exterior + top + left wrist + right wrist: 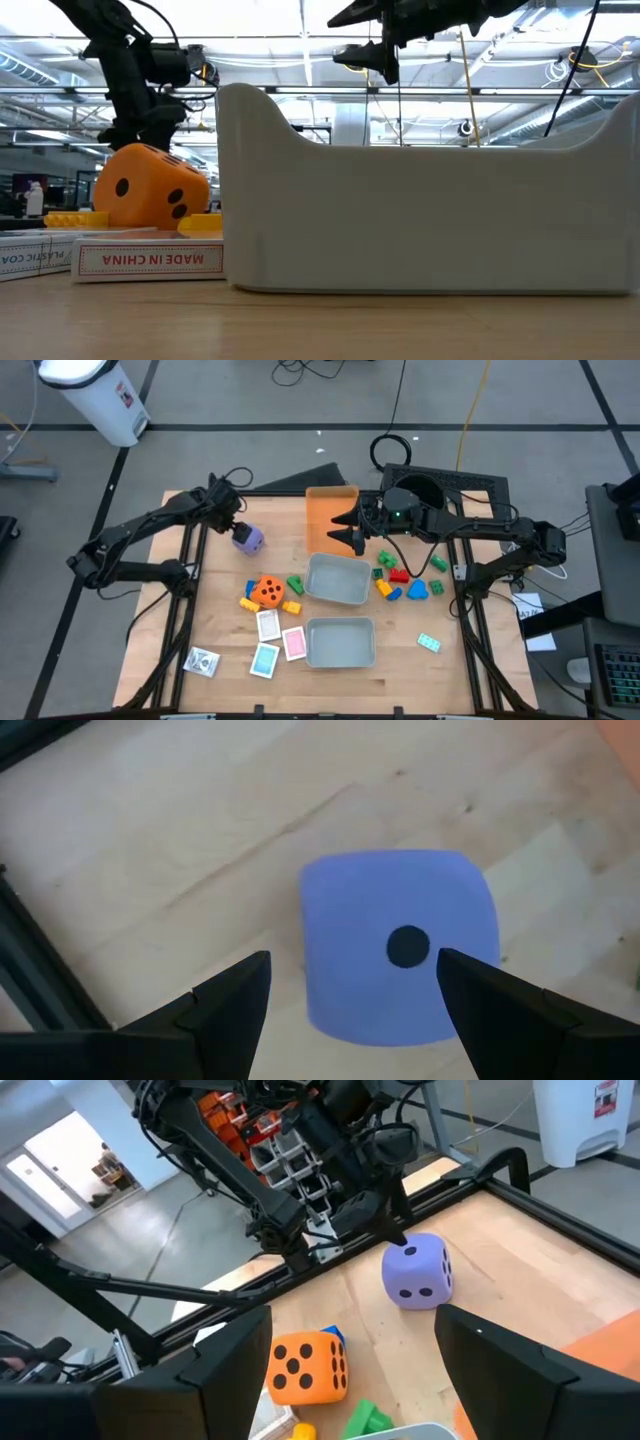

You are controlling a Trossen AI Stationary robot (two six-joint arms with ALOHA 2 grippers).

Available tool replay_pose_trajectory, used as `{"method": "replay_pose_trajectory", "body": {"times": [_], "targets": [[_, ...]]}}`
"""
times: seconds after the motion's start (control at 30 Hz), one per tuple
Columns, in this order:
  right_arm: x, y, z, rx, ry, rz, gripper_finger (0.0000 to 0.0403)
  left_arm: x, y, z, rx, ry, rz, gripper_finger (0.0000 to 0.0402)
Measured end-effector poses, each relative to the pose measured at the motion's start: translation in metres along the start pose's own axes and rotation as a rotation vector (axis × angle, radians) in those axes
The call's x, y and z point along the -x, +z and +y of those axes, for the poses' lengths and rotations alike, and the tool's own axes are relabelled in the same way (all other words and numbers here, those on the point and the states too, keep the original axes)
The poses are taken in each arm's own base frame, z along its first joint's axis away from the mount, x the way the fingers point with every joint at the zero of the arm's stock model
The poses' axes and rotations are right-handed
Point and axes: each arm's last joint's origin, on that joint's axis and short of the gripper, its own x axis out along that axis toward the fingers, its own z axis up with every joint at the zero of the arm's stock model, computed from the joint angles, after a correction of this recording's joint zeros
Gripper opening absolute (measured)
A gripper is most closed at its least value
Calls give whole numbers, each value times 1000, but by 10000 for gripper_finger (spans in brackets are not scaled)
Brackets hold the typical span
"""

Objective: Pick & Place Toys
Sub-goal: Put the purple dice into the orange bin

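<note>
While the left gripper [240, 525] sits right over the purple die [249, 539] near the table's left-rear area, its fingers [232, 1010] are spread and hover above the die; the die rests on the wood, one dot facing the wrist camera. Right gripper [345, 530] is raised above the flat orange tray [330, 510], behind the upper grey tray [337, 579], fingers spread wide, nothing between them. Orange die [266, 591] sits on the table left of that grey tray, with a green brick [295, 584] just beside it and yellow bricks [291, 607] touching or nearly touching its front side. Cards: white one [268, 624], pink one [293, 643] and teal one [265, 659] lie in a cluster in front of the orange die, left of the lower grey tray [340, 642]. A pile of red, green, blue and yellow bricks [400, 578] lies right of the upper grey tray; a lone teal brick [429, 643] is right of the lower one. Both grey trays look empty from above. A small clear packet [203, 661] sits near the table's front-left corner.
</note>
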Motion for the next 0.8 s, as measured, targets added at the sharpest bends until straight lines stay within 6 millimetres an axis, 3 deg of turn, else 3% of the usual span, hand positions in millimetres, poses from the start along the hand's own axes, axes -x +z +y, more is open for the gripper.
{"method": "replay_pose_trajectory", "body": {"times": [0.33,0.43,0.63,0.8], "targets": [[0,0,0,2,0,0,275,0,1,0,-6,-2,-7,296],[0,0,0,2,-1,0,276,0,1,-2,-19,-4,-7,316],[0,0,0,2,-1,0,276,-1,0,-7,-61,-16,-8,391],[0,0,0,2,-1,0,276,-1,3,-14,-59,-33,-49,383]]}}
